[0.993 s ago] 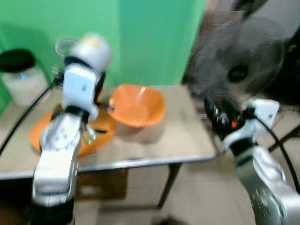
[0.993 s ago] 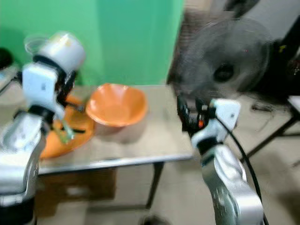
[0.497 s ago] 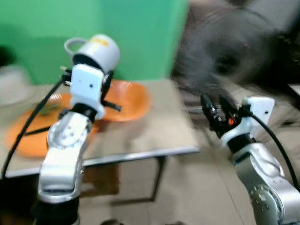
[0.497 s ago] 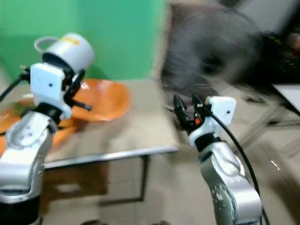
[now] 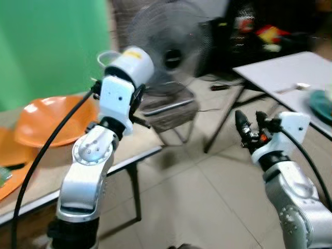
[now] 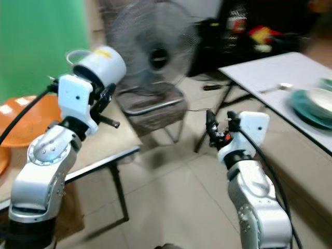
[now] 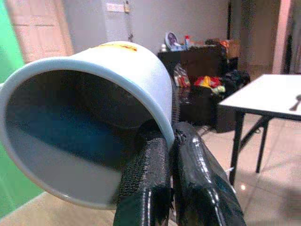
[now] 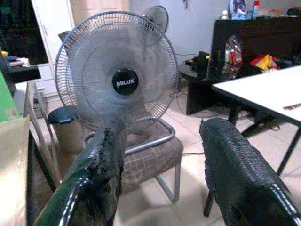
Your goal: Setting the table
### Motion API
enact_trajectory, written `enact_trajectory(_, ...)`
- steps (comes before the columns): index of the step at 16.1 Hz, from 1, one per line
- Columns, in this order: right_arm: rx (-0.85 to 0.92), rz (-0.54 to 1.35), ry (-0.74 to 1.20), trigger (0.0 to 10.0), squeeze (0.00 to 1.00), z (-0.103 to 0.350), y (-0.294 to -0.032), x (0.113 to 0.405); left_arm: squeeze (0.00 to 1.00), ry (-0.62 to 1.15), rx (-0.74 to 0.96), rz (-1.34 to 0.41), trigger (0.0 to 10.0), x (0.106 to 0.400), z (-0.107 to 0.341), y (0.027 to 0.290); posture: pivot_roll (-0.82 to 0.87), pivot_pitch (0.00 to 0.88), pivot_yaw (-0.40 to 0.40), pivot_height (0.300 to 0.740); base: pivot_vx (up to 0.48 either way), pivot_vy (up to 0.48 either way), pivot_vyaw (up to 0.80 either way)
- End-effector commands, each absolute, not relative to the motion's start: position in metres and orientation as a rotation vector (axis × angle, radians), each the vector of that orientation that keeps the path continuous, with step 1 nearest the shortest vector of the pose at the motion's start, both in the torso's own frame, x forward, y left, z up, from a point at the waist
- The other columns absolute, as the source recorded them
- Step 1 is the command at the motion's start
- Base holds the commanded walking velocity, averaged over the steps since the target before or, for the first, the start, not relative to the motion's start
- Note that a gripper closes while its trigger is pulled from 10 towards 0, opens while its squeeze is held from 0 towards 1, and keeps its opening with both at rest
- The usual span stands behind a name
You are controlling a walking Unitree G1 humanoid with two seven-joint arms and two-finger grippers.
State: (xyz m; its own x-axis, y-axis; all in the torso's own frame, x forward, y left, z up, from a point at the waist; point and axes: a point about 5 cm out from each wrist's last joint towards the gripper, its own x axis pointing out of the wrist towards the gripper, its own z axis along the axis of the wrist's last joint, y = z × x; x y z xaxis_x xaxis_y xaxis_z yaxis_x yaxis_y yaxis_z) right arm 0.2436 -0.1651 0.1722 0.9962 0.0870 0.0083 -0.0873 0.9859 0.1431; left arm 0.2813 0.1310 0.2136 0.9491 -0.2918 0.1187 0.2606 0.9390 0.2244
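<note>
The left hand (image 7: 170,155) pinches the rim of a white mug (image 5: 129,65), raised beside the orange bowl (image 5: 49,119). The right hand (image 8: 160,165) hangs spread, empty. The step looks like carrying; next, set the mug on the white bench (image 6: 259,70).

Colours around my two arms

I am holding a pale blue-white mug (image 7: 94,117) bearing a yellow mark, between my black fingers (image 7: 146,188). Orange bowl (image 5: 49,122) is sitting against a green wall (image 5: 46,46); grey fan (image 8: 117,80), checked brown chair seat (image 8: 150,153), white table (image 6: 270,70), teal plate (image 6: 311,106).
</note>
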Motion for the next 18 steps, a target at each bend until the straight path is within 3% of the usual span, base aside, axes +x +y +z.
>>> enact_trajectory(1, 0.129, 0.074, 0.018, 10.0, 0.0, 0.169, -0.168, 0.243, 0.0, -0.126, 0.223, -0.256, 10.0, 0.284, 0.208, 0.136, 0.07, 0.0, -0.067, 0.74, 0.0, 0.0, -0.79)
enact_trajectory(3, 0.108, 0.067, 0.054, 10.0, 0.0, 0.16, -0.171, 0.241, 0.0, -0.072, 0.252, -0.241, 10.0, 0.283, 0.193, 0.145, 0.07, 0.0, -0.068, 0.74, 0.0, 0.0, -0.79)
enact_trajectory(5, 0.091, 0.01, 0.11, 10.0, 0.0, 0.149, -0.181, 0.239, 0.0, -0.022, 0.162, -0.236, 10.0, 0.281, 0.182, 0.149, 0.06, 0.0, -0.074, 0.74, 0.0, 0.0, -0.78)
enact_trajectory(18, 0.066, -0.03, 0.079, 10.0, 0.0, 0.15, -0.191, 0.234, 0.0, -0.047, 0.201, -0.278, 10.0, 0.276, 0.17, 0.141, 0.04, 0.0, -0.058, 0.74, 0.0, 0.0, -0.79)
